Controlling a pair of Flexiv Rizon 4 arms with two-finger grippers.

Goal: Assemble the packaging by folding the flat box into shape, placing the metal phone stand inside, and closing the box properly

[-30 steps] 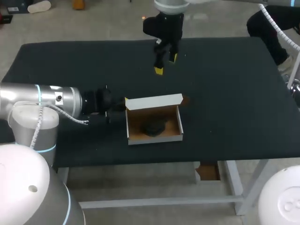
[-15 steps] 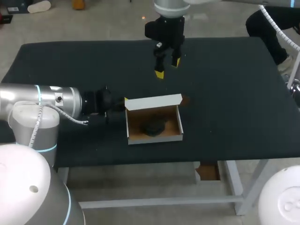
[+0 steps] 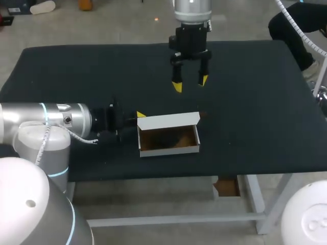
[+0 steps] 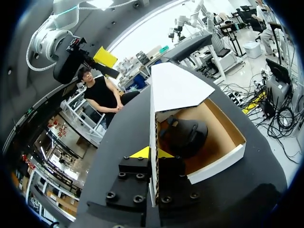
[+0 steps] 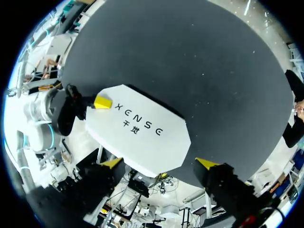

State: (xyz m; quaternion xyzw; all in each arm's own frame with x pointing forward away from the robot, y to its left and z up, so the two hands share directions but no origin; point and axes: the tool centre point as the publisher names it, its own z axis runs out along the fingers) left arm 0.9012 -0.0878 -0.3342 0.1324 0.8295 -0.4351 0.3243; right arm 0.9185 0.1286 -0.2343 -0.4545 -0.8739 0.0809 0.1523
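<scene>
Head view: left hand (image 3: 139, 115) grips lid (image 3: 168, 121) edge; right hand (image 3: 189, 83) hovers spread beyond.

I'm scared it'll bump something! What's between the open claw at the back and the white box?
Nothing: only bare black table lies between the right gripper and the white box, as the head view shows.

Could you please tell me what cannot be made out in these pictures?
Phone stand: clear in the left wrist view, but lost in shadow under the tilted lid in the head view.
Inside of the box: wholly covered by the lid in the right wrist view.
Left pincer: the head view shows one yellow tip; the lid hides the other.
</scene>
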